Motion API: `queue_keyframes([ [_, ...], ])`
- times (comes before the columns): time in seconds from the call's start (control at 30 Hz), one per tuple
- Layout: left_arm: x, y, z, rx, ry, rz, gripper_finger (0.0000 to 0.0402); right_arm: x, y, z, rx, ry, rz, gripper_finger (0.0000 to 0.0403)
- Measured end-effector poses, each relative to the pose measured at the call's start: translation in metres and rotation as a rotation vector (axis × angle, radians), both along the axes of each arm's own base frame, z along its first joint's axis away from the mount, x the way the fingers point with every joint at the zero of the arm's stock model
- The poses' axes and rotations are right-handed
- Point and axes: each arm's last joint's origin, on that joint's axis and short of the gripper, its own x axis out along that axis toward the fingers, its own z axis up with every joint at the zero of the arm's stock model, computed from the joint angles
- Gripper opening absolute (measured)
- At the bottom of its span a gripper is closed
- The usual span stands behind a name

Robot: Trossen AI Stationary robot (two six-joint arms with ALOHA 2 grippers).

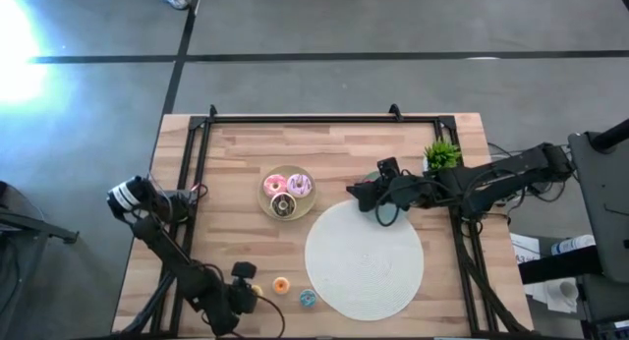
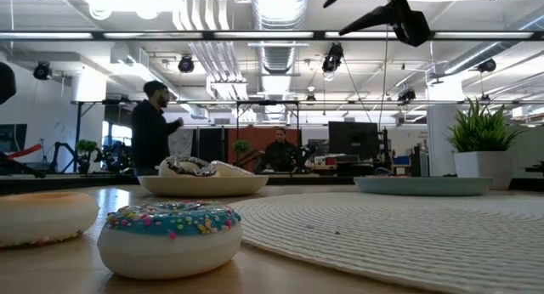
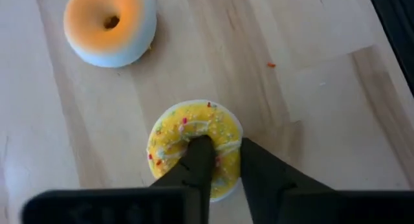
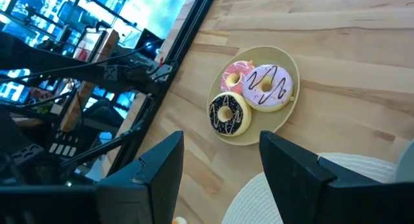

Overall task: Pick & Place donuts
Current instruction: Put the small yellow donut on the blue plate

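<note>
A yellow mini donut [image 3: 187, 130] with sprinkles lies flat on the wooden table near its front left, and my left gripper [image 3: 223, 149] is shut on it from above. An orange mini donut [image 3: 110, 23] and a blue sprinkled one [image 1: 308, 299] lie just to its right. The pink, purple-white and brown-iced donuts sit together on a beige plate [image 4: 288, 68] mid-table. Right of that plate, my right gripper [image 4: 220, 159] hangs open above the table with nothing between its fingers. My left gripper has one finger [image 3: 197, 156] in the yellow donut's hole and the other [image 3: 255, 166] outside its rim, with one side of the ring [image 3: 226, 136] between them. The fingers slant steeply down from the near left. The donut lies flat on the table.
A big white woven mat [image 1: 364, 259] covers the table's right middle. A teal plate [image 2: 422, 185] and a potted plant [image 1: 442, 153] stand at the far right. A black frame rail [image 1: 192, 173] runs along the left side. People stand in the room beyond.
</note>
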Motion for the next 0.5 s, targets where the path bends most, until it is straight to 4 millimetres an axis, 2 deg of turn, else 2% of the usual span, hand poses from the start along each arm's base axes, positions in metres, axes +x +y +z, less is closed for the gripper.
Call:
queue_keyframes([
  [0.13,0.003,0.009,0.009,0.026,0.020,0.038,0.0007,-0.006,0.002,0.006,-0.032,-0.014,0.028,0.0194],
  [0.37,0.018,0.039,0.048,0.102,0.010,0.094,0.0001,-0.025,0.003,0.033,-0.137,-0.083,0.074,0.0194],
  [0.5,0.035,0.067,0.070,0.095,-0.057,0.106,0.0001,-0.037,0.000,0.039,-0.154,-0.081,0.082,0.0194],
])
